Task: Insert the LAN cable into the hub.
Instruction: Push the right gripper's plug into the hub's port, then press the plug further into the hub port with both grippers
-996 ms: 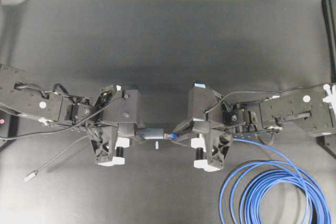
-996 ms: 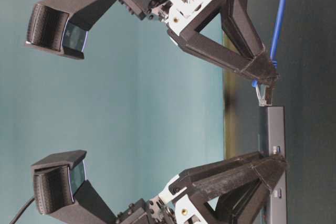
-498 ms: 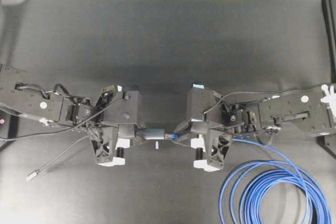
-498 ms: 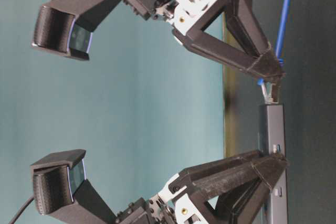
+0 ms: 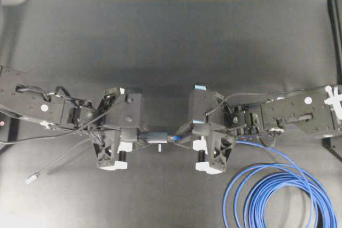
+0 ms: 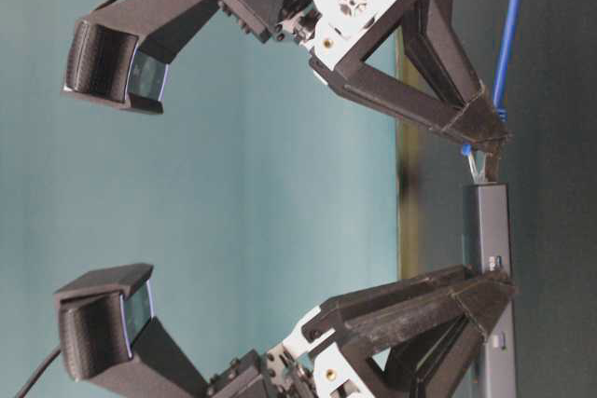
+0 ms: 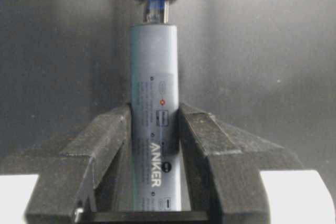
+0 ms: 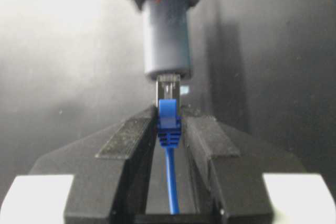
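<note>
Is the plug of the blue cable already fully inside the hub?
Not fully: the plug meets the hub end, its clear body showing.

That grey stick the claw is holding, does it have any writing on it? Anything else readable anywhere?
"ANKER": white brand lettering running lengthwise on the hub, seen in the left wrist view.
Small icons and fine print above and below the brand name on the hub: too small and blurred to read.
Nothing else in any view carries readable text.

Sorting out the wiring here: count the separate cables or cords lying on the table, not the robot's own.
2. The bright-blue LAN cable coils at lower right; the hub's thin grey cord trails lower left. Others may be hidden under the arms.
</note>
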